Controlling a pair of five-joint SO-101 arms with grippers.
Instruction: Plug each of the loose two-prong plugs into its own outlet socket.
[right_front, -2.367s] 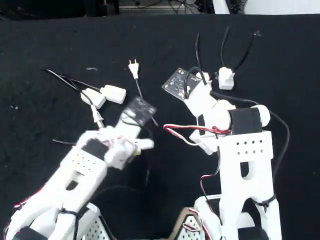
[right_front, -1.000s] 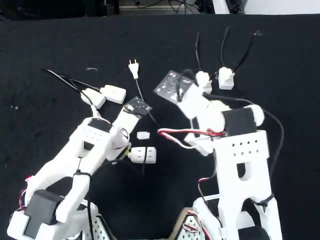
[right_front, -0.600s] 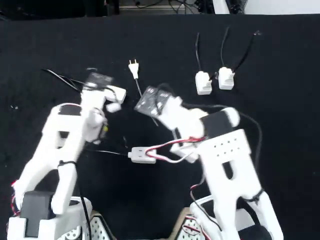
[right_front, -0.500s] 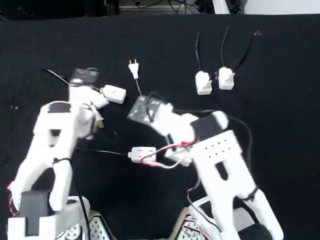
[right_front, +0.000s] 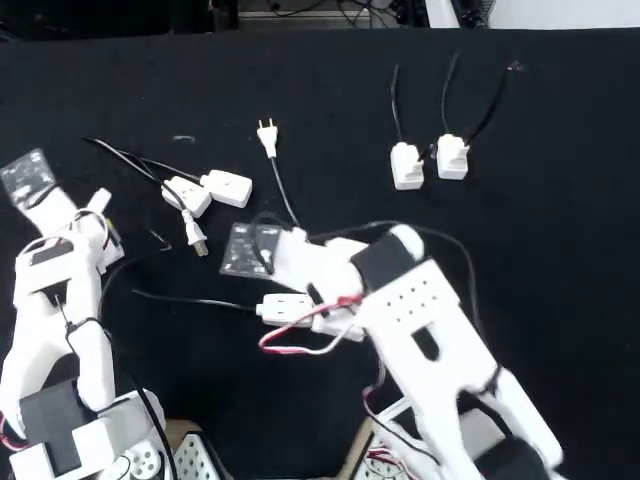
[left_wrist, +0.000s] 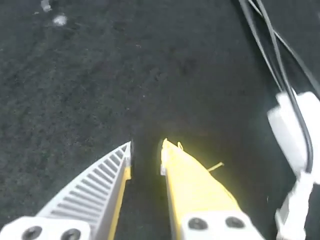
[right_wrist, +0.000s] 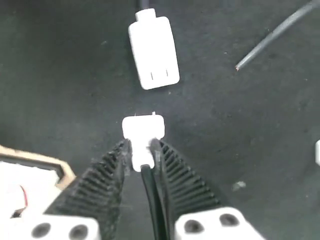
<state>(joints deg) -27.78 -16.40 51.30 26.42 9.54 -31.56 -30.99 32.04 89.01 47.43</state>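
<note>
You had the two-prong plug (right_wrist: 143, 129) clamped in the right pincer (right_wrist: 141, 150). Its front end faced the outlet socket (right_wrist: 154, 56), which lay just ahead on the surface (right_wrist: 250, 125), not touching. Your left pincer (left_wrist: 146, 147) stood slightly apart and empty, low over the surface, near a white block (left_wrist: 287, 132) and black cords (left_wrist: 270, 40).

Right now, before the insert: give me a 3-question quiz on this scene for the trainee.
1. True or false: the right gripper is shut on a white plug.
2. How many slots show on the face of the socket just ahead of that plug? A one, B two, C three.
3. Fill in: the left gripper holds ____.
Key: 1 true; 2 B; 3 nothing.
</note>
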